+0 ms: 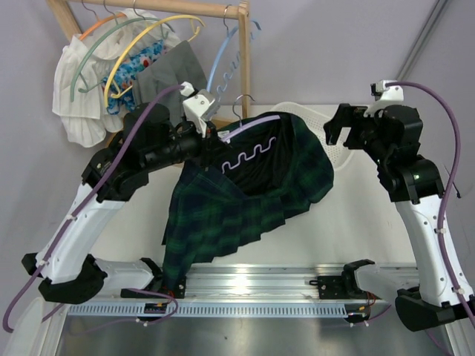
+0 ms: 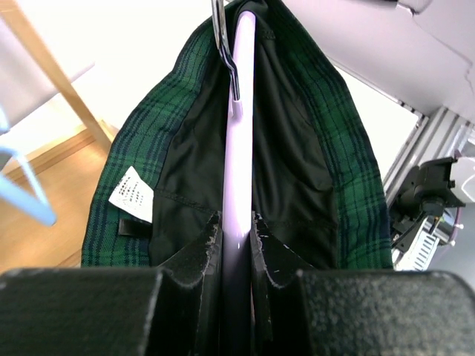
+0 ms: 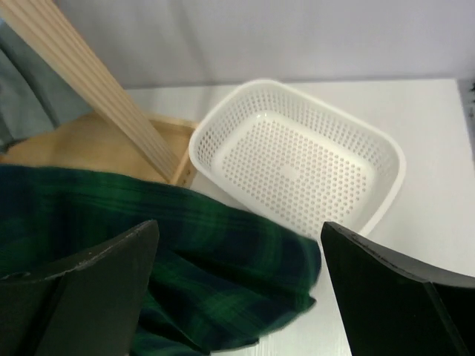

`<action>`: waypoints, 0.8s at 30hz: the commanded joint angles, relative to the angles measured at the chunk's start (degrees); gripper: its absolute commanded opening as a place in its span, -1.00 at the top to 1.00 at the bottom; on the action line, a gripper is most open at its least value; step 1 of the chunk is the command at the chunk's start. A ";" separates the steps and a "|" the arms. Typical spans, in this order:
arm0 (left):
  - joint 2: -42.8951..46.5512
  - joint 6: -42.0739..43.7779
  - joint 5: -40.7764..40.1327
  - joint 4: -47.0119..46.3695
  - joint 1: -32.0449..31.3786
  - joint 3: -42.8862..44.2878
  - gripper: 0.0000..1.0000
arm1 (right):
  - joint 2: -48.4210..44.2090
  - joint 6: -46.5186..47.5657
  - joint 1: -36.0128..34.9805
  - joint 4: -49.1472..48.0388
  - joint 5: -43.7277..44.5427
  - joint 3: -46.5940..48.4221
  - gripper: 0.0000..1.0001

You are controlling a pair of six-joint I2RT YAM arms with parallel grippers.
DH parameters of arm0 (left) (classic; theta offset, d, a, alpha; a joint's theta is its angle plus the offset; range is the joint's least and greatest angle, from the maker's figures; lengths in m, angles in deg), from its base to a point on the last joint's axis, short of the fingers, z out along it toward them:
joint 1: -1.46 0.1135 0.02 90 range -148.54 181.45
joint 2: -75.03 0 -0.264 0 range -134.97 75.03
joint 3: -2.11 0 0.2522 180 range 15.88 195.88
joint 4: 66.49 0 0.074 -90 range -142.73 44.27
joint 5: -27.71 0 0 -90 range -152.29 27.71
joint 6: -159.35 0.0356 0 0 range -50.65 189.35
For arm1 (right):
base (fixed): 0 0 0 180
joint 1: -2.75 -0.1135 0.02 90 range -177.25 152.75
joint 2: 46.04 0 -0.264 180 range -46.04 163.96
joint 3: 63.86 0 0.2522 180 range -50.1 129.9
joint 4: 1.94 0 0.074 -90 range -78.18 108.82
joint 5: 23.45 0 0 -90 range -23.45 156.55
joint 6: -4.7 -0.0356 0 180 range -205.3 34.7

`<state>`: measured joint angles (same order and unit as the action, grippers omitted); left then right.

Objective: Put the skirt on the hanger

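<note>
**A:** Where is the skirt?

**B:** Your left jaws are clamped on the hanger [image 2: 239, 148], and the skirt [image 1: 245, 200] is draped over it. In the left wrist view the pale purple bar runs straight up out of the narrow gap between the 2 fingers [image 2: 197, 256]. The skirt's dark lining lies on both sides of the bar, with green plaid beyond that.

**A:** And the label?

**B:** The white label [image 2: 130, 194] sits inside the waistband, ahead of those jaws and off to the left.

**A:** How does it hang, seen from above?

**B:** The hanger's wavy bar shows against the lining just beyond your left jaws. From there the pleated cloth falls back toward the arm bases. I can't tell whether the hem touches the worktop [image 1: 356, 230].

**A:** What about the right side?

**B:** Your right jaws are spread wide with nothing gripped. A fold of the plaid lies below them. It passes under the finger on the left of that view and reaches partway across the gap.

**A:** Anything else near them?

**B:** A white basket [image 3: 297, 159] sits on the worktop straight ahead of the gap, and the skirt's edge overlaps its near rim in that view. A wooden rack post [image 3: 96, 111] slants up ahead and to the left of the jaws.
</note>
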<state>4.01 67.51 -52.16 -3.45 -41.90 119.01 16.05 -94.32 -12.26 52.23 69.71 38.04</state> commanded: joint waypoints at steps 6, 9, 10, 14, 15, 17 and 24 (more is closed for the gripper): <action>4.49 -2.37 -0.56 -4.10 0.29 7.87 1.00 | -15.14 12.71 2.00 -21.31 -25.21 -24.13 -0.94; 4.32 -2.11 1.55 -2.43 0.29 9.98 1.00 | -13.05 14.28 2.08 -22.56 -27.23 -25.65 -0.89; 4.32 -2.02 2.43 -2.08 0.29 10.59 1.00 | -11.74 14.99 2.08 -22.21 -28.72 -24.34 -0.86; 4.49 -1.84 3.93 -0.06 0.29 11.21 1.00 | -6.90 15.08 2.00 -24.92 -27.34 -21.79 -0.88; 4.58 -1.84 4.02 0.29 0.29 11.30 1.00 | -6.11 14.91 2.00 -25.80 -26.55 -21.35 -0.89; 4.75 -1.84 3.84 0.73 0.29 11.22 1.00 | -5.84 15.69 2.00 -27.39 -25.75 -20.12 -0.91; 5.90 -2.20 7.44 0.47 0.29 12.00 1.00 | -0.39 19.74 1.38 -26.69 -27.84 -16.07 -0.49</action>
<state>7.57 66.63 -48.75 3.65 -41.88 127.05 14.32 -76.61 -10.58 29.47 43.74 18.61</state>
